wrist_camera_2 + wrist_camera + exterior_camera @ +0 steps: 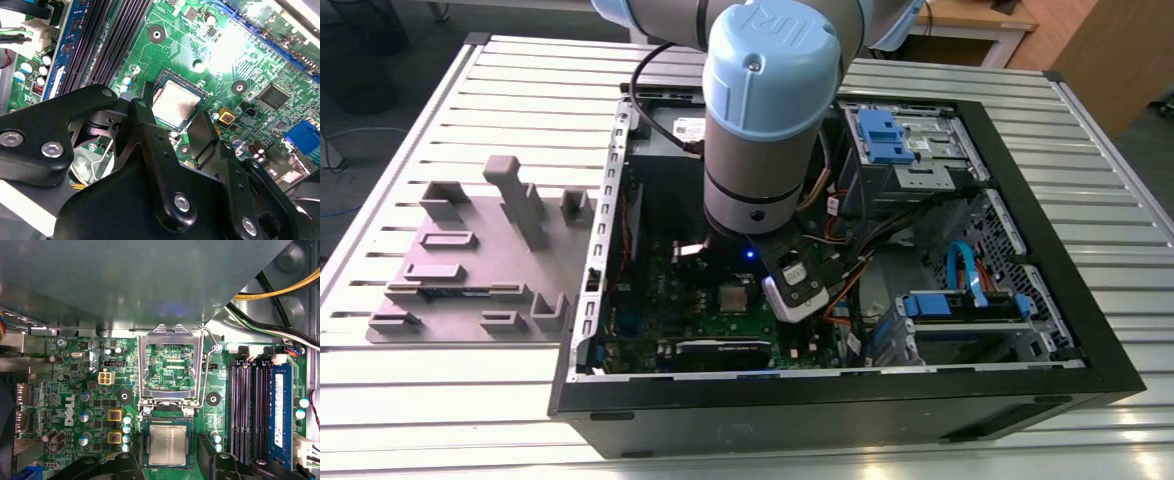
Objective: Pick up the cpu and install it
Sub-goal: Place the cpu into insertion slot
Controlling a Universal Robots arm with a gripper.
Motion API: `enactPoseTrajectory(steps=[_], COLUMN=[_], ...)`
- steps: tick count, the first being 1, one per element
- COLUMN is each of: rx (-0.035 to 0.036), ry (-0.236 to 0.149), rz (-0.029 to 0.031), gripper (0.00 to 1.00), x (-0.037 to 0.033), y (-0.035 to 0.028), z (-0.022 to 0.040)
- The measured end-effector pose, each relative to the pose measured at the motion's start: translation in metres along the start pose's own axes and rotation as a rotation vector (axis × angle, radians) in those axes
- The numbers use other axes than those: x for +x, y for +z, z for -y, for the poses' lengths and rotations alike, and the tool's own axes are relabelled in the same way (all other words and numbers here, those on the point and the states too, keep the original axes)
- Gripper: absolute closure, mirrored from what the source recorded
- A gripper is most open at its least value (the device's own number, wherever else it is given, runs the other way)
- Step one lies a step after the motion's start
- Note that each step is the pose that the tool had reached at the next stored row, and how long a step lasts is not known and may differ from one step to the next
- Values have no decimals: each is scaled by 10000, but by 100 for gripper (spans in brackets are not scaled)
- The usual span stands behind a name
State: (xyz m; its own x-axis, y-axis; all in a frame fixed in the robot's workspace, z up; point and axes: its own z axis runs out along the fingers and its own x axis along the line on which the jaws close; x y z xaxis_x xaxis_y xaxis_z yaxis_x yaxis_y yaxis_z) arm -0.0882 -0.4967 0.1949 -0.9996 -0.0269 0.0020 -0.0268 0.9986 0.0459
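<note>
Computer case (854, 410) lies open on its side on the slatted table (454, 400) so the arm (767, 110) can reach straight down onto the green board (80, 385). A grey parts tray (454, 270) is at 9 o'clock from the case in the exterior view, well apart from the work. The metal frame (144, 365) of the chip holder stands open, folded away from the holder, which leaves the seat free from above. The cpu (168, 445) lies flat in that seat, silver top up, edges square to the holder, so it looks seated rather than tilted. Frame not closed over it, so install looks only part done. Gripper (175, 117) is released: fingers (202, 132) part open, holding nothing. In both wrist views one finger stands on each side of the cpu, chip between them and just beyond the tips; no contact that I can see. In the exterior view the cpu is at 6 o'clock from the arm's wrist end, close beneath it. Memory slots (245, 405) are beside the holder, clear of the fingers.
</note>
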Motion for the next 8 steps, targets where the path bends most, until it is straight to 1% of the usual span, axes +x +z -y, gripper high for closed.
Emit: enactPoseTrajectory(steps=[8], rx=[0], ry=[-3], rz=[0], gripper=[46], x=[0], y=[0], z=[0])
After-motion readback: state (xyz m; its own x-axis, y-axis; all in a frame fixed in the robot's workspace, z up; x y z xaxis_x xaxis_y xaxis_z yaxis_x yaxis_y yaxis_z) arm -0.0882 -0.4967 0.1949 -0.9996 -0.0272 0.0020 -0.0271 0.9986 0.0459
